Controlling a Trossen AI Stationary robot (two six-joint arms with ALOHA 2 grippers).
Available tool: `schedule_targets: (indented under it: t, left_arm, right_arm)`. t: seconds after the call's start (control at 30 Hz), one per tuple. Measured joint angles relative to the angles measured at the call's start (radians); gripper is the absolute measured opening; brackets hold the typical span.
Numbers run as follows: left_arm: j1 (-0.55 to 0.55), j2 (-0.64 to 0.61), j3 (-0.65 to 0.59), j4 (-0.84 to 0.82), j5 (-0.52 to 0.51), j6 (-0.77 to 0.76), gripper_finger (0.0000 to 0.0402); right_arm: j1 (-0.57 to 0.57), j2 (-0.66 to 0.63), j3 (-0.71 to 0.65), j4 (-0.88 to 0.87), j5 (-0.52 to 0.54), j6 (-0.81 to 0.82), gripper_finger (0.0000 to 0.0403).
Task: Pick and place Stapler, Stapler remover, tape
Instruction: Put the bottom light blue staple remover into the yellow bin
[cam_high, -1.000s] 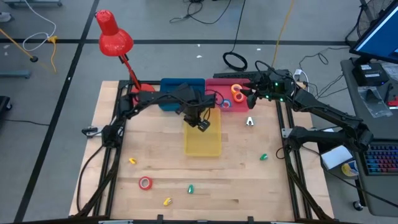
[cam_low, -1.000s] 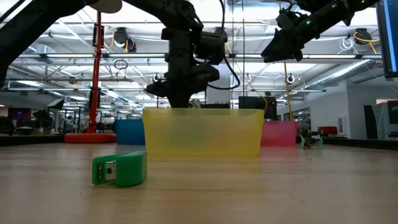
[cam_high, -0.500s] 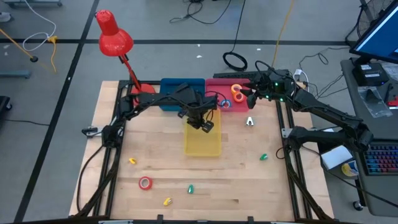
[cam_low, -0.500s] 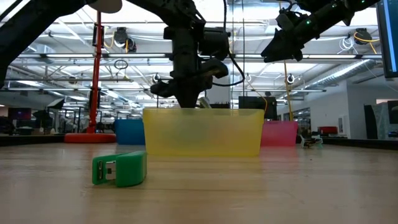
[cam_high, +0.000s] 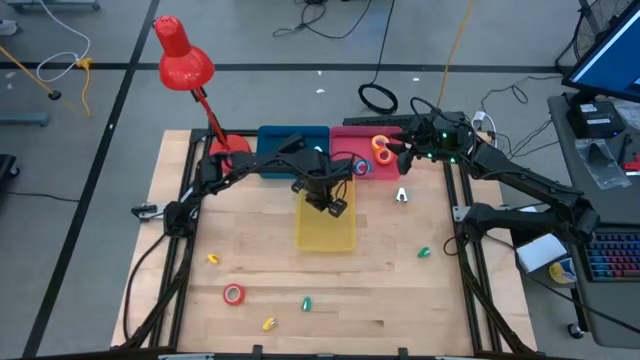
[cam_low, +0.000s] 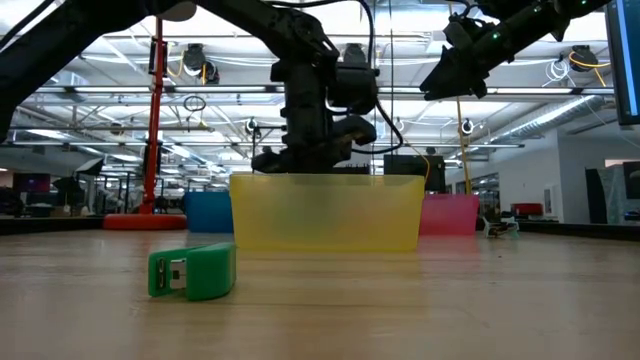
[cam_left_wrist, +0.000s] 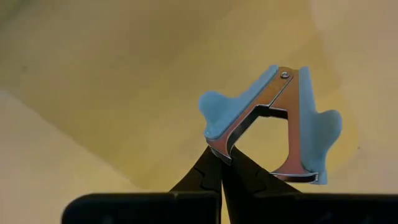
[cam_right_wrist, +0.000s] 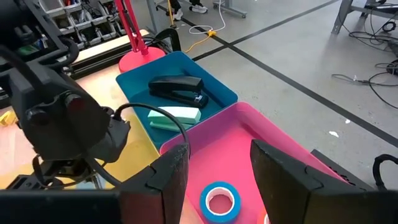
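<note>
My left gripper (cam_high: 335, 205) hangs over the yellow bin (cam_high: 325, 235), pointing steeply down, shut on a blue staple remover (cam_left_wrist: 273, 118). In the low view its fingers dip just behind the yellow bin's rim (cam_low: 325, 180). My right gripper (cam_high: 400, 155) waits open and high over the pink bin (cam_high: 350, 135), with nothing between its fingers (cam_right_wrist: 217, 155). A blue tape roll (cam_right_wrist: 219, 202) and an orange roll (cam_high: 381, 148) lie in the pink bin. A black stapler (cam_right_wrist: 177, 90) and a pale green one (cam_right_wrist: 174, 117) lie in the blue bin (cam_high: 290, 140). My left gripper pinches the metal tip of one of the staple remover's jaws (cam_left_wrist: 219, 149) between its two fingertips. The fingers come from above, pointing down. The remover hangs beyond the fingertips, hinge end away from them, clear of the yellow bin's floor (cam_left_wrist: 124, 74).
On the table lie a red tape roll (cam_high: 233, 294), a green stapler (cam_low: 192, 272), two small yellow pieces (cam_high: 213, 258) (cam_high: 268, 323), a green piece (cam_high: 424, 252) and a silver staple remover (cam_high: 401, 195). A red lamp (cam_high: 185, 60) stands at the far left.
My left gripper has moved toward the table's right edge and sunk a little toward the yellow bin, carrying the staple remover with it, still shut.
</note>
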Motion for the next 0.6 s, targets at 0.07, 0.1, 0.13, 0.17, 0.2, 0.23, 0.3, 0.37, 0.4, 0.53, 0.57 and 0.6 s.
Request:
schedule_targets:
  t: [0.07, 0.1, 0.13, 0.17, 0.2, 0.23, 0.3, 0.37, 0.4, 0.53, 0.57, 0.6]
  left_arm:
    - [-0.001, 0.0, 0.0, 0.006, 0.0, 0.018, 0.0]
    - [-0.001, 0.0, 0.0, 0.009, 0.0, 0.034, 0.0001]
    - [-0.002, 0.0, 0.0, 0.012, 0.0, 0.051, 0.0002]
    - [-0.003, 0.0, 0.0, 0.014, 0.0, 0.064, 0.0006]
    - [-0.005, 0.0, 0.0, 0.02, -0.003, 0.074, 0.0011]
    - [-0.006, 0.0, 0.0, 0.03, -0.006, 0.082, 0.0016]
    - [-0.006, 0.0, 0.0, 0.045, -0.006, 0.086, 0.003]
    - [-0.007, 0.0, 0.0, 0.056, -0.006, 0.086, 0.0045]
    - [-0.007, 0.0, 0.0, 0.056, -0.007, 0.086, 0.0052]
    - [-0.006, 0.0, 0.0, 0.056, -0.007, 0.087, 0.0081]
    - [-0.006, 0.0, 0.0, 0.055, -0.007, 0.087, 0.0087]
    - [-0.006, 0.0, 0.0, 0.055, -0.007, 0.087, 0.0093]
  right_arm:
    - [0.0, 0.0, 0.0, 0.0, 0.0, 0.001, 0.0164]
    - [0.0, 0.0, 0.0, 0.0, 0.0, 0.004, 0.0164]
    - [0.0, 0.0, 0.0, 0.0, 0.0, 0.004, 0.0164]
    - [0.0, 0.0, 0.0, 0.0, -0.001, 0.004, 0.0164]
    - [0.0, 0.0, 0.0, 0.0, -0.002, 0.004, 0.0164]
    - [0.0, 0.0, 0.0, 0.0, -0.002, 0.004, 0.0164]
    - [0.0, 0.0, 0.0, 0.0, -0.003, 0.004, 0.0164]
    - [0.0, 0.0, 0.0, 0.0, -0.003, 0.004, 0.0164]
    - [0.0, 0.0, 0.0, 0.0, -0.003, 0.004, 0.0164]
    - [0.0, 0.0, 0.0, 0.0, -0.003, 0.004, 0.0164]
    - [0.0, 0.0, 0.0, 0.0, -0.003, 0.004, 0.0164]
    - [0.0, 0.0, 0.0, 0.0, -0.003, 0.004, 0.0164]
